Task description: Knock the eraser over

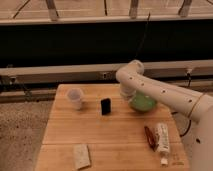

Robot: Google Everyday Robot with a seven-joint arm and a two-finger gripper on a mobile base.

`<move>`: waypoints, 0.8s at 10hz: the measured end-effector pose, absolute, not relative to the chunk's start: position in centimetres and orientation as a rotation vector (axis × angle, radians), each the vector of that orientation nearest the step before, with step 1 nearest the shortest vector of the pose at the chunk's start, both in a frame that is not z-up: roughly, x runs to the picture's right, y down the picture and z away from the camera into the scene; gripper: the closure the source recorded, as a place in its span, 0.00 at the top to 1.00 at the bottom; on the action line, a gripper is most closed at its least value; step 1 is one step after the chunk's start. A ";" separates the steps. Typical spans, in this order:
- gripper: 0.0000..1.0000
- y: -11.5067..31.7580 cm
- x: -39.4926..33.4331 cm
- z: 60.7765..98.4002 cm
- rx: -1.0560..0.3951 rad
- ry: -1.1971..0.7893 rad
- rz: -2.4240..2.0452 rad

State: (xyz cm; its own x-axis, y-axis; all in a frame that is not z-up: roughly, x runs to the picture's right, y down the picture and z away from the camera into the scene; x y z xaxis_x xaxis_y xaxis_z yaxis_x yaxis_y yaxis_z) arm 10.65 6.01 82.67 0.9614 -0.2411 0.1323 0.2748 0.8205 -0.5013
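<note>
Small black rectangular eraser [105, 106] is standing upright on the wooden desk [115, 135]. The pincer [126, 96] is hanging near, at its three o'clock; I cannot tell whether it is open or closed.

The wooden table [115, 132] carries a cup [75, 98] at ten o'clock, an upright black eraser [105, 106] near centre, a green bowl [144, 103] at two, a tube [162, 140] at four and a pad [81, 156] at seven. The pincer [126, 94] hangs at the bowl's nine o'clock.

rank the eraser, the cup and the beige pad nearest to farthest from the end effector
The end effector sits at the left rim of the green bowl.
1. eraser, upright, just left of it
2. cup, farther left, at the back
3. beige pad, front left edge
</note>
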 end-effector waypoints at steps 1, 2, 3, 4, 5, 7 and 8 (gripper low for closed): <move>0.01 5.8 9.1 82.8 -0.540 -0.072 -0.287; 0.01 5.6 7.1 83.1 -0.539 -0.080 -0.303; 0.01 5.4 6.2 83.3 -0.537 -0.088 -0.319; 0.01 5.2 5.7 83.4 -0.537 -0.095 -0.337; 0.01 5.2 5.2 83.5 -0.538 -0.102 -0.352; 0.01 5.1 4.0 83.6 -0.532 -0.116 -0.372; 0.01 5.0 3.5 83.7 -0.530 -0.119 -0.376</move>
State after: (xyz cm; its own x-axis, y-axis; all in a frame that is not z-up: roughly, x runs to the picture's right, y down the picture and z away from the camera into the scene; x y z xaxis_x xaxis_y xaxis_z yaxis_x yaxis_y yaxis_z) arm 3.50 5.05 83.73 0.9249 -0.3189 0.2070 0.3799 0.7963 -0.4707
